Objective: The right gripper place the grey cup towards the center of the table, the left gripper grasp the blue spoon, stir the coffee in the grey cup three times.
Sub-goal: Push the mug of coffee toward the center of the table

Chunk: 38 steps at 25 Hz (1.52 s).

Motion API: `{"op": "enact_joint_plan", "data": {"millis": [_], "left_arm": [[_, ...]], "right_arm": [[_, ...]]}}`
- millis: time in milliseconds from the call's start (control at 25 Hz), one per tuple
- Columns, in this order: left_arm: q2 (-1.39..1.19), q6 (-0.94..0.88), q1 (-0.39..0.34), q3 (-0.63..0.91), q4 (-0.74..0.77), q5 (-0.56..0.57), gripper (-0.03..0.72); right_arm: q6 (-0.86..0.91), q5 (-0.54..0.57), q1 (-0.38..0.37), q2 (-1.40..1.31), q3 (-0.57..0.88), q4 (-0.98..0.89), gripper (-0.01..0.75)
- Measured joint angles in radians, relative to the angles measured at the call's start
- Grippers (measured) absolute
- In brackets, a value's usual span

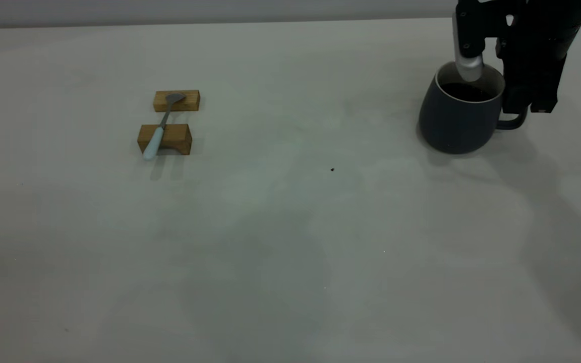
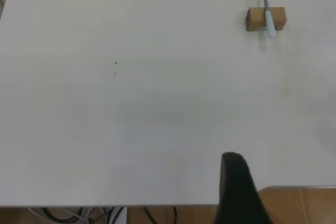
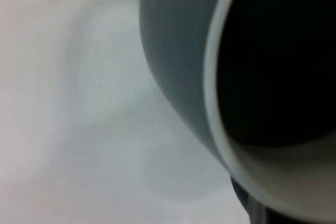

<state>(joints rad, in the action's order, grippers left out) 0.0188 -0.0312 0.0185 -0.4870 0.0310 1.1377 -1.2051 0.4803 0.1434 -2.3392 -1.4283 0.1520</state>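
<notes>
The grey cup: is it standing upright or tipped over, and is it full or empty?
Upright and holding liquid. The grey cup stands on its base on the table, rim upward, with dark coffee visible inside below the white rim.

Two wooden blocks and loose cables

You see the far wooden block [image 1: 176,100] and the near wooden block [image 1: 165,138] close together, not touching; dark cables [image 2: 107,215] lie past the edge.

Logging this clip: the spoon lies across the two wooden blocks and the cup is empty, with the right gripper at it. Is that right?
Not quite: the cup is not empty. The exterior view shows dark coffee in it. The rest holds: the spoon lies across both wooden blocks, and the right gripper is at the cup.
</notes>
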Motion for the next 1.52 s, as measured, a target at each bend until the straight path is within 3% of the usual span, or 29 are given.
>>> {"op": "enact_joint_plan", "data": {"millis": [880,1240,1520], "left_arm": [[0.000,0.000,0.000,0.000,0.000,0.000,0.515],[0.000,0.000,0.000,0.000,0.000,0.000,0.515],[0.000,0.000,0.000,0.000,0.000,0.000,0.515]], "right_arm": [[0.374,0.004,0.302,0.009,-0.005,-0.024,0.172],[0.566,-0.071,0.346,0.009,-0.005,-0.037,0.172],[0.619,-0.075,0.346,0.009,-0.005,-0.039,0.174]]}}
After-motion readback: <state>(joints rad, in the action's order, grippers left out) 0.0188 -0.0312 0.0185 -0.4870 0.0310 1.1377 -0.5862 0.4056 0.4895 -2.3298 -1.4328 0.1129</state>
